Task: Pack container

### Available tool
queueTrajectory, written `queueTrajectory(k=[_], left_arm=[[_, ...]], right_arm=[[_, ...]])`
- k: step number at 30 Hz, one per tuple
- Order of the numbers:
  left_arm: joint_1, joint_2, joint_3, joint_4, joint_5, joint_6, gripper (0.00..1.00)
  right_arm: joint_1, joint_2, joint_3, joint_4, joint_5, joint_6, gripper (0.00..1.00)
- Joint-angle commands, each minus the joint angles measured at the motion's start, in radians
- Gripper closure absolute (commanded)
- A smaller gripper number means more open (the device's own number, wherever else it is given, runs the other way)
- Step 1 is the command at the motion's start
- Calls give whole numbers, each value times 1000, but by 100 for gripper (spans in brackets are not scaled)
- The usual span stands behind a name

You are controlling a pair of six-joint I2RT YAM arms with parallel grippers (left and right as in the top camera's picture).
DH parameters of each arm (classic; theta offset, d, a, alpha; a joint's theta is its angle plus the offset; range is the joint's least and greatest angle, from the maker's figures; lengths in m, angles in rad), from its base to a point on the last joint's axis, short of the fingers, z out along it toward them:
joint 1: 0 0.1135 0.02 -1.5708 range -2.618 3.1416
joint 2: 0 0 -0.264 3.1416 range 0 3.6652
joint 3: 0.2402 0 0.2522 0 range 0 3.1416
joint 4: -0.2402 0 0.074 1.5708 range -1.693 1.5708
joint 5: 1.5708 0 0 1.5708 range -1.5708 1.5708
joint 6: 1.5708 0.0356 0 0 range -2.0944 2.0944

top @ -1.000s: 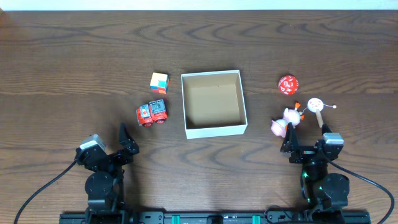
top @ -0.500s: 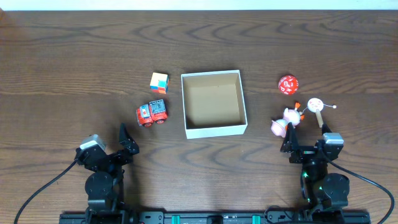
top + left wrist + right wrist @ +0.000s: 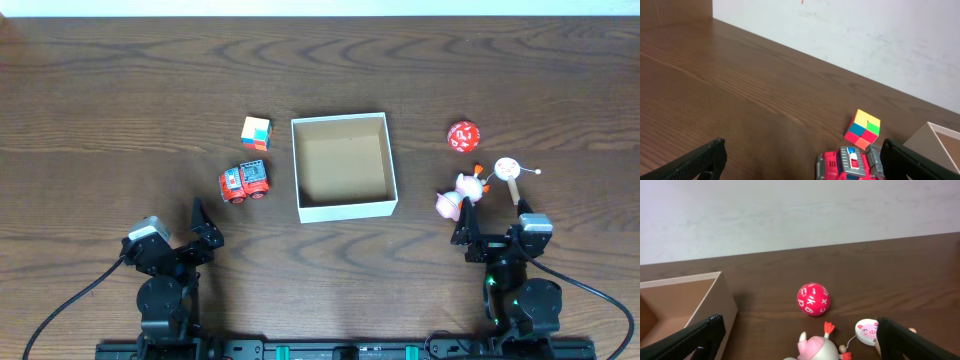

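Brown wood, overhead: container (image 3: 347,210) sits mid-table, bare room beyond its far wall; my arms folded low at the near edge. Left wrist: my left gripper (image 3: 802,150) spread wide, colour cube (image 3: 862,129) and red toy truck (image 3: 847,162) ahead. Right wrist: my right gripper (image 3: 800,326) gaping, lettered red ball (image 3: 813,299) beyond, container's corner left.

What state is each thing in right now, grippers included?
box, upright, lidless, empty.
colour cube, on table, left of box.
toy truck, on table, left of box.
red ball, on table, right of box.
pig toy, on table, right of box.
pig rattle, on table, right of box.
left gripper, open, empty.
right gripper, open, empty.
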Motion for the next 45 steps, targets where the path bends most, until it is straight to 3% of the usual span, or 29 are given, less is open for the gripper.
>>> queueTrajectory(k=[1,9,15,23,33,45], left_arm=[[5,-6,-29,-3,3,-3,2],[4,-5,13,5,201,-2,2],[4,69,144,3,205,28,2],[4,472,552,-124,206,48,2],[4,1172,1199,-744,393,47,2],[5,1432,1262,-693,389,43,2]], right_arm=[[-9,-7,-3,-2,-3,-8,1],[-9,-7,-3,-2,-3,-8,1],[-9,-7,-3,-2,-3,-8,1],[-9,-7,-3,-2,-3,-8,1],[-9,-7,-3,-2,-3,-8,1],[-9,-7,-3,-2,-3,-8,1]])
